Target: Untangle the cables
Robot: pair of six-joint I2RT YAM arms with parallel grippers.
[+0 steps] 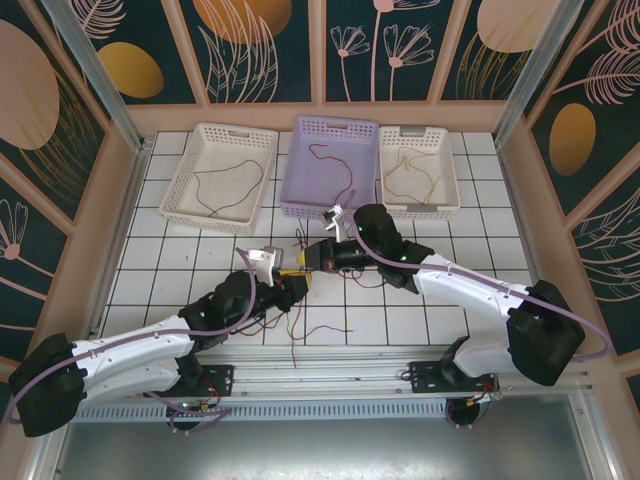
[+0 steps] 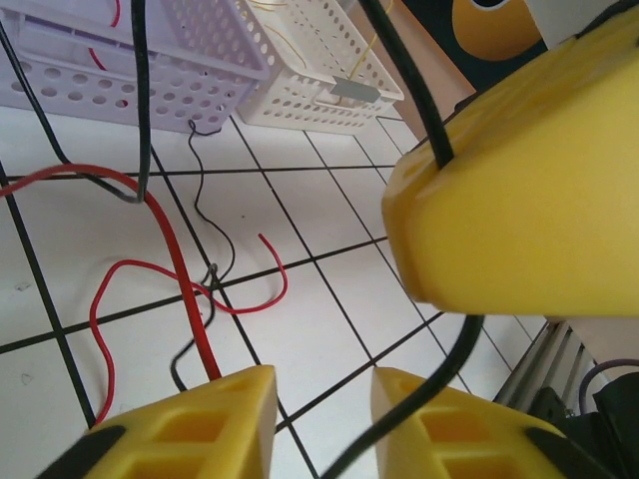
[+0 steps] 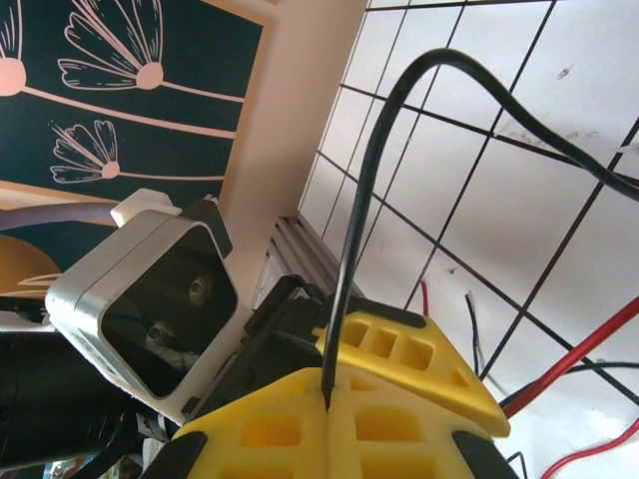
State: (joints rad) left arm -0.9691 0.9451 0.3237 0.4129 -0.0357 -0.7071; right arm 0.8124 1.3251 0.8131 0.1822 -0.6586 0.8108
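The two grippers meet over the middle of the tiled table (image 1: 170,270), almost tip to tip. The right gripper (image 3: 327,407) is clamped on a black cable (image 3: 351,249), which rises from between its yellow fingers and arcs away over the tiles. The left gripper (image 2: 319,399) has its jaws apart. That black cable runs down from the right gripper through the gap and close along one finger (image 2: 449,429); whether the pad touches it I cannot tell.

Under the grippers the rest of the cables lie loose. A red cable (image 2: 180,274) loops across a thinner black one on the tiles between the arms, and its strands trail toward the metal rail (image 1: 330,375) at the near edge.

Along the far edge stand three baskets side by side:
- a white basket (image 1: 190,195) holding a black wire
- a lavender basket (image 1: 292,150) holding a red one
- a second white basket (image 1: 455,170) holding a yellow one

Bare tiles lie open to the left of the grippers and behind the right arm, up to the side walls.
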